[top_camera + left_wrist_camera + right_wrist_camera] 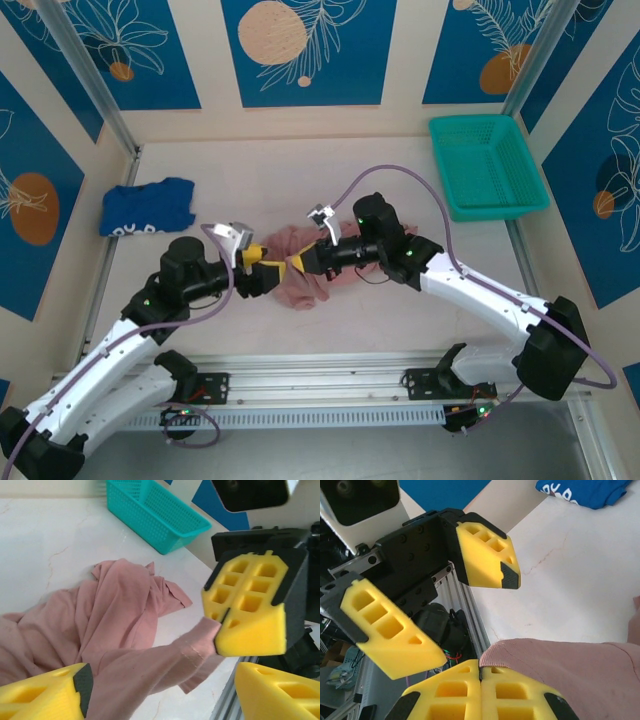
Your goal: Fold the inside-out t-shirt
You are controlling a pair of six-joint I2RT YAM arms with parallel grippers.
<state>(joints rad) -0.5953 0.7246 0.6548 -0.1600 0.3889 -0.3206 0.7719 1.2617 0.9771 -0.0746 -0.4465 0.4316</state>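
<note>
dusty-pink cotton is seen bunched in a loose heap on the pale table (400,310): the inside-out t-shirt (305,285) lies well to the left of the teal basket (487,165) and nearer the arm bases than it. in the left wrist view the t-shirt (115,625) is spread in soft folds, with the basket (155,512) beyond it at the far edge of the table (50,540).

the right gripper (294,265) is found on the side of the heap away from the basket. its yellow foam fingers (515,697) are pressed flat together, and a hemmed edge of the t-shirt (560,667) is pinched between them. from the left wrist the same closed right gripper (222,617) is seen with a stretched strip of pink cloth drawn up into it.

the left gripper (268,262) is placed just beside the right one, farther still from the basket. its jaws are held wide apart and nothing is gripped; in the right wrist view a clear gap is shown at the left gripper (472,620). cloth is seen lying between its fingers (45,692) in its own view, but whether it is touched cannot be told.

a royal-blue garment (147,208) is lain farthest from the basket, well apart from the t-shirt.
</note>
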